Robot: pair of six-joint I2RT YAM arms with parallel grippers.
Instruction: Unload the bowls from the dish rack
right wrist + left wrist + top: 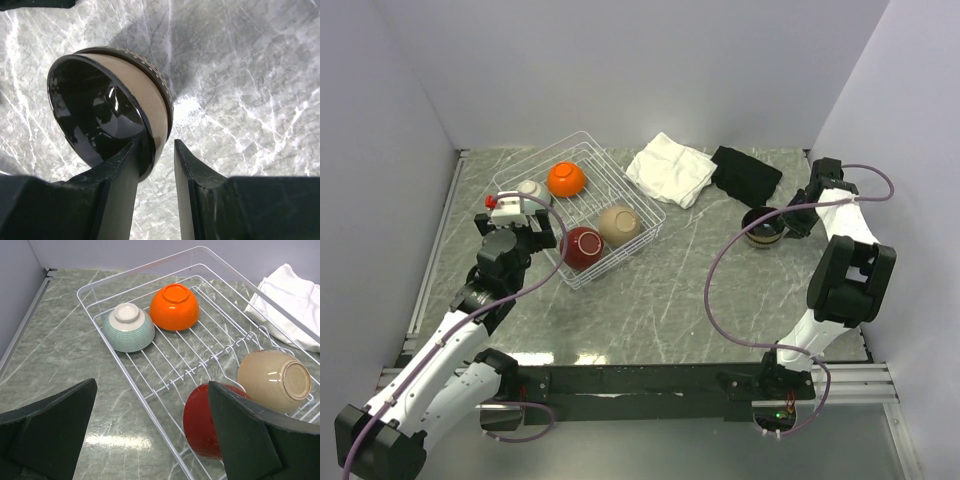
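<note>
Covering the left of the marble surface (670,300), the dish rack (610,187) holds a tan bowl (619,225), red bowl (582,247), orange bowl (566,179) and blue-green bowl (532,192), while the right hand (156,144) is astride the rim of a dark bowl (100,115), well apart at the right, and the left hand (152,387) gapes wide and empty beside the rack.

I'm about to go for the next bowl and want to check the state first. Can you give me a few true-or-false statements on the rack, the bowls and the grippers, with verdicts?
1. Four bowls sit in the dish rack: the pale blue-green bowl, the orange bowl, the tan bowl and the red bowl. True.
2. The orange bowl stands open side up. False: it is upside down, foot ring up.
3. The left gripper is open and holds nothing. True.
4. The dark bowl is in the dish rack. False: it is out over the table near the black cloth, with the right gripper astride its rim.
</note>
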